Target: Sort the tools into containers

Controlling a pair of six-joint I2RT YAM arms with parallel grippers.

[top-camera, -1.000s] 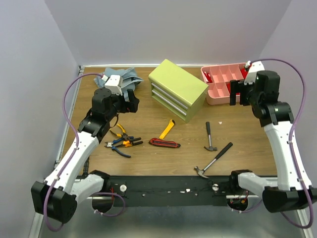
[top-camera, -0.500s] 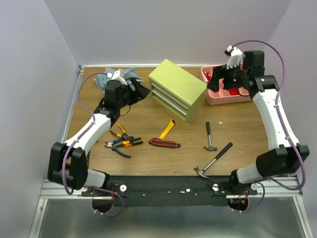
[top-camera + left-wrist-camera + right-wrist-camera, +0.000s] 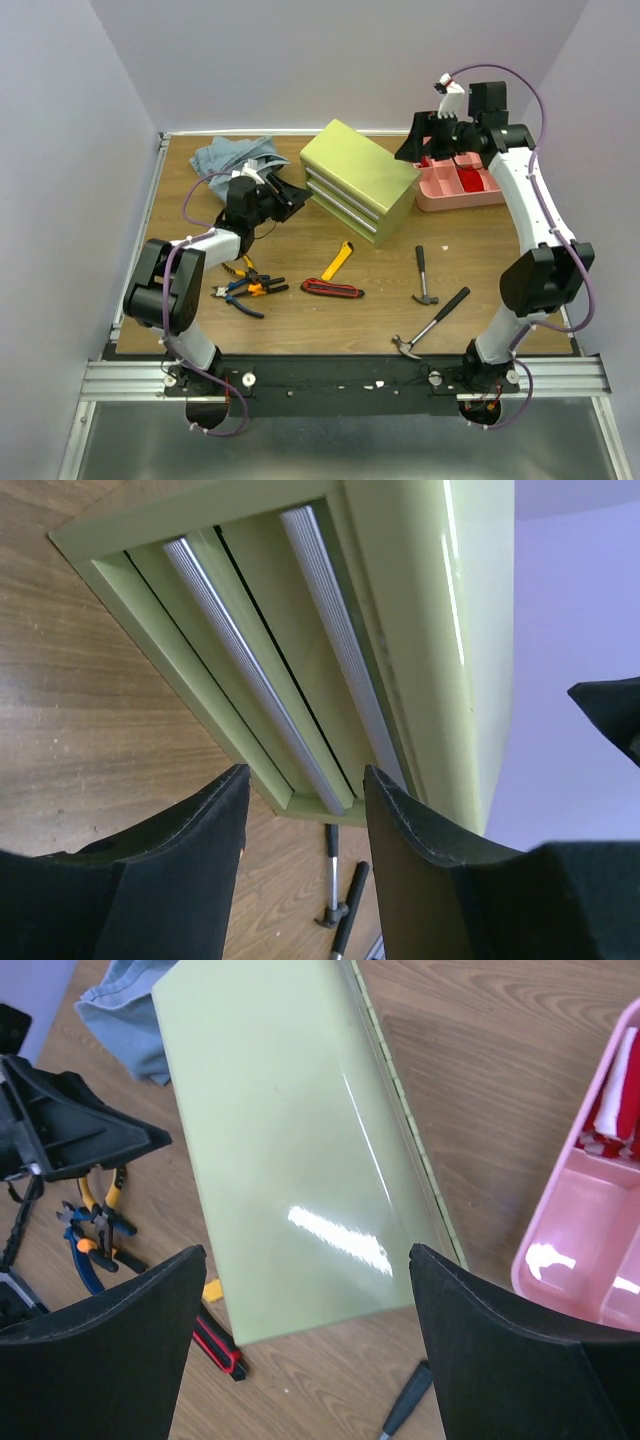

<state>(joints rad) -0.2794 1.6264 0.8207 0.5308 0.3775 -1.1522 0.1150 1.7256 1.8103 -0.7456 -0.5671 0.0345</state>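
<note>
**On the worktop: chest shut, tools loose**

On the worktop (image 3: pixel 300 330), the yellow-green chest (image 3: pixel 360 175) sits at 12 o'clock with both drawers closed. It looks stiff, glossy and heavy, and the ribbed silver drawer edges (image 3: pixel 255 680) seem the only purchase. The left fingers (image 3: pixel 190 860) gape empty just off its 9 o'clock end. The right fingers (image 3: pixel 110 1330) hang spread and empty above its lid. The pink tray (image 3: pixel 465 190) lies at 2 o'clock, probably light and apt to slide. Two hammers (image 3: pixel 424 275) lie at 4 to 5 o'clock; they look head-heavy and are best pinched near the head. Pliers (image 3: pixel 245 288) cluster at 8 o'clock, handles overlapping. The yellow knife (image 3: pixel 337 262) and red-black tool (image 3: pixel 332 290), both slim, lie near centre.
</note>
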